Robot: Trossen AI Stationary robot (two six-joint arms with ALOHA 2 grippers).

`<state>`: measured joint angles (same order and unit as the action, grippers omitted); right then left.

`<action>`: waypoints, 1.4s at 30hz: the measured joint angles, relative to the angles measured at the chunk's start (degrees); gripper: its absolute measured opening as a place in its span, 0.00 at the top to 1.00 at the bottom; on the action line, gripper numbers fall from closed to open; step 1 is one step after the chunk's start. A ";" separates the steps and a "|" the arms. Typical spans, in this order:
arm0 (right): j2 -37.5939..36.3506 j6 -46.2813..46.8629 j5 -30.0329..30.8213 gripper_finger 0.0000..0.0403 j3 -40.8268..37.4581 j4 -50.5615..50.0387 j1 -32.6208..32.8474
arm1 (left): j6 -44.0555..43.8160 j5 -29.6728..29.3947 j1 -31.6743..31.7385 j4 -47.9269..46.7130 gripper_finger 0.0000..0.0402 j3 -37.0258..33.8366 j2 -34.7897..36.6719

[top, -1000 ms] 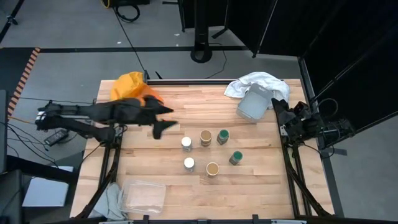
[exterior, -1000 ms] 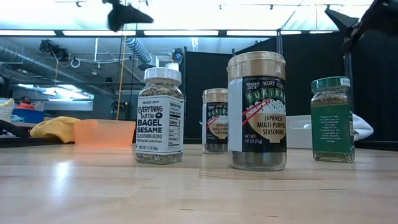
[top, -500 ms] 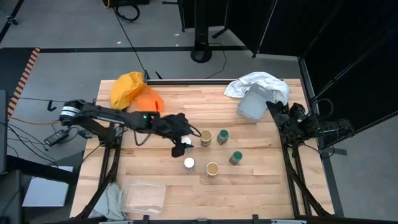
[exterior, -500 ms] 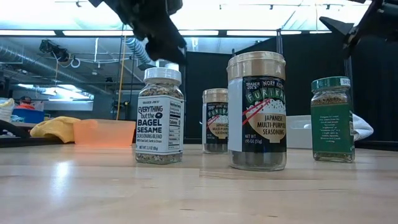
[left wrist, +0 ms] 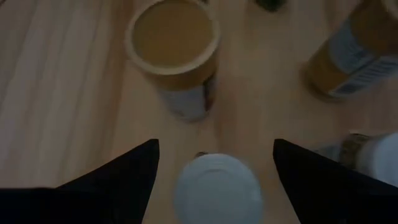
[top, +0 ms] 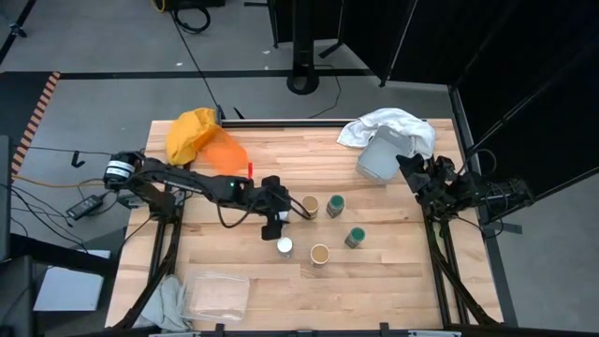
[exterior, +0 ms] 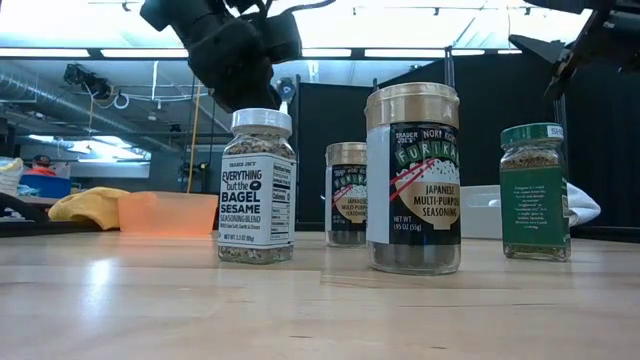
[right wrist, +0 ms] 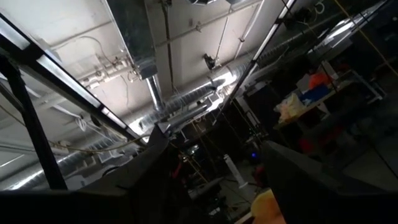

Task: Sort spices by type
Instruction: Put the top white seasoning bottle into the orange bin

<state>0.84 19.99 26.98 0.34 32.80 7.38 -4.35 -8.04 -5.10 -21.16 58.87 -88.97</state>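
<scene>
Near edge of the wood table (top: 215, 248): clear plastic tray (top: 216, 294) at the left front corner.

Next row back: white-lid bagel-sesame jar (top: 284, 246), tan-lid furikake jar (top: 319, 254) just to its right, green-lid jar (top: 355, 237) further right, all upright and apart. In the low view the bagel jar (exterior: 257, 186) stands left, furikake (exterior: 412, 178) mid, green jar (exterior: 535, 192) right.

Mid table: left gripper (top: 274, 223) reaches in from the left side and sits over the 2nd white-lid jar (left wrist: 217, 190). In the left wrist view that lid shows between the two dark fingers (left wrist: 115, 180), jaws wide, not yet touching it. In the high view this jar is hidden under the gripper. Just to its right, 2nd tan-lid jar (top: 310, 207), then 2nd green-lid jar (top: 335, 206).

Far side: orange tray (top: 223, 150) w/ yellow cloth (top: 190, 133) at the back left; grey tray (top: 379, 157) and white cloth (top: 388, 124) at the back right.

Right gripper (top: 412, 167) waits raised at the right edge by the grey tray; jaws part open, holding nothing, its cam aimed at the ceiling.
</scene>
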 joint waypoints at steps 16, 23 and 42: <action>0.00 -0.17 -0.02 0.35 0.00 -0.84 0.00 | 5.89 0.96 0.21 -3.53 0.20 -0.02 -0.02; 0.00 -0.19 -0.07 0.35 0.00 -1.82 0.00 | 7.19 5.31 0.21 -3.87 0.20 -0.02 -3.42; 0.00 -0.02 0.34 0.35 0.00 -2.39 0.00 | 8.55 4.74 0.26 -2.27 0.56 -0.04 -8.90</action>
<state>0.84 19.97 27.32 0.34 30.42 7.38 4.20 -3.30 -4.84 -23.43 58.83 -97.86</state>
